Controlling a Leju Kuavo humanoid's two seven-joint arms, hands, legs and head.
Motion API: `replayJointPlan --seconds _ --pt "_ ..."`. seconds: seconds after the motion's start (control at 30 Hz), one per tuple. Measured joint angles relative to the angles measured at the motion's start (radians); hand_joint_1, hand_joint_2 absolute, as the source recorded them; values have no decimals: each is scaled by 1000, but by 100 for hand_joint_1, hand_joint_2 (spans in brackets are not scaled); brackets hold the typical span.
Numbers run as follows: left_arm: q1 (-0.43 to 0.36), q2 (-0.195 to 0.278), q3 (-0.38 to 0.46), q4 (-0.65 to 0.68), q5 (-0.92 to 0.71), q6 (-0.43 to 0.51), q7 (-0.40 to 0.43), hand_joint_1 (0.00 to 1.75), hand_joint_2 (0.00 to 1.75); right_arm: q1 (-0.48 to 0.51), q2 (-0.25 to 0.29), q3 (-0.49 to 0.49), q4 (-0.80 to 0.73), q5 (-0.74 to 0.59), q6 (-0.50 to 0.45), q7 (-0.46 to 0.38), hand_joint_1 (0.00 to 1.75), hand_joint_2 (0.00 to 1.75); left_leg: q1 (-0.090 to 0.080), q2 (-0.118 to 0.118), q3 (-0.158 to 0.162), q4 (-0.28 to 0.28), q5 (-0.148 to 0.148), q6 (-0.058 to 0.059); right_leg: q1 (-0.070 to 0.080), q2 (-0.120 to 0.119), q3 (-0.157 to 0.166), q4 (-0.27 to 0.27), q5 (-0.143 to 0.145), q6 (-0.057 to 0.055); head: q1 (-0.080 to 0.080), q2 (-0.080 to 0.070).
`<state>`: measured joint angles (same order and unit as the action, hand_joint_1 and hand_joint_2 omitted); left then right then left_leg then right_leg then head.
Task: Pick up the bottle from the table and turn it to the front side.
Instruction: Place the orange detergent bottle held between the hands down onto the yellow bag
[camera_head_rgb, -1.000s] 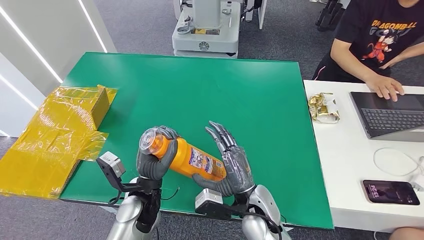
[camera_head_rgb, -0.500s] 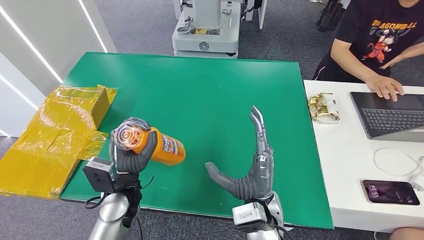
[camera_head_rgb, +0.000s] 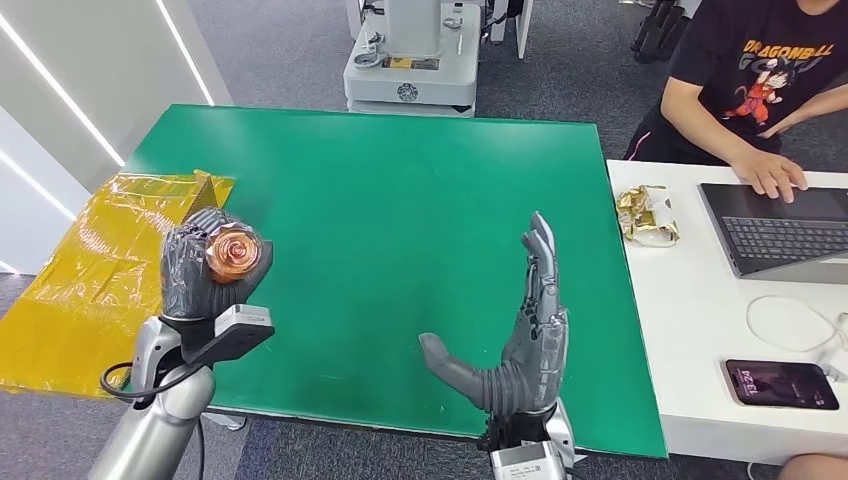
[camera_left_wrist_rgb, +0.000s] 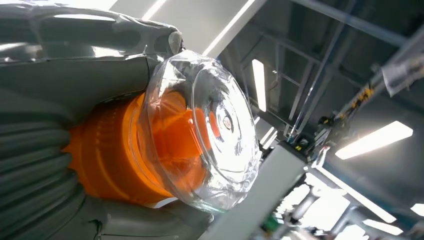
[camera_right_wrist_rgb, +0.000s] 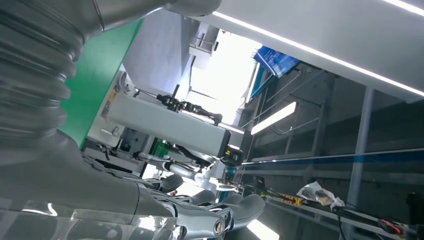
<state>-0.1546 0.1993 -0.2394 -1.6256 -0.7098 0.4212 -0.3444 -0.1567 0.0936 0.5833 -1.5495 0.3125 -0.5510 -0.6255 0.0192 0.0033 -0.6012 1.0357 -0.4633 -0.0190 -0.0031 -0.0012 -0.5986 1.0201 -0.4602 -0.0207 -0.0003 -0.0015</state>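
left hand (camera_head_rgb: 205, 272) grasps orange bottle (camera_head_rgb: 232, 256) cap-up toward head cam, likely for label check; right hand (camera_head_rgb: 520, 345) released, fingers spread

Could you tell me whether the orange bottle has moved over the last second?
Yes. The left hand has carried the orange bottle leftward over the green table, toward the yellow wrapped box.

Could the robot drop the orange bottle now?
Maybe. The left hand alone holds the bottle, up in the air at the table's left edge, so a slip could send it to the floor or onto the yellow box. The right hand is open and well apart, too far to catch it. Also, the clear cap faces the camera and fingers wrap the body, so the label's side is hard to check.
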Motion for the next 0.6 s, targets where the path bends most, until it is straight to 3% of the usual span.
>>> replayJointPlan --seconds 0.13,0.27,0.6 --pt "-43 74 -10 60 -148 -61 82 175 175 10 -3 0 -26 1 2 0 0 175 0 0 0 0 0 0 0 0 0 0 0 0 0 0" --pt "-67 134 -38 117 -193 -126 113 175 175 20 -8 0 -51 2 -8 -1 0 175 0 1 0 0 0 0 0 1 0 0 0 0 0 0" --pt "-133 204 -136 272 -321 -208 129 175 175 40 -28 3 -97 -3 -33 -7 0 175 0 1 0 0 0 0 0 1 0 0 0 0 0 0"
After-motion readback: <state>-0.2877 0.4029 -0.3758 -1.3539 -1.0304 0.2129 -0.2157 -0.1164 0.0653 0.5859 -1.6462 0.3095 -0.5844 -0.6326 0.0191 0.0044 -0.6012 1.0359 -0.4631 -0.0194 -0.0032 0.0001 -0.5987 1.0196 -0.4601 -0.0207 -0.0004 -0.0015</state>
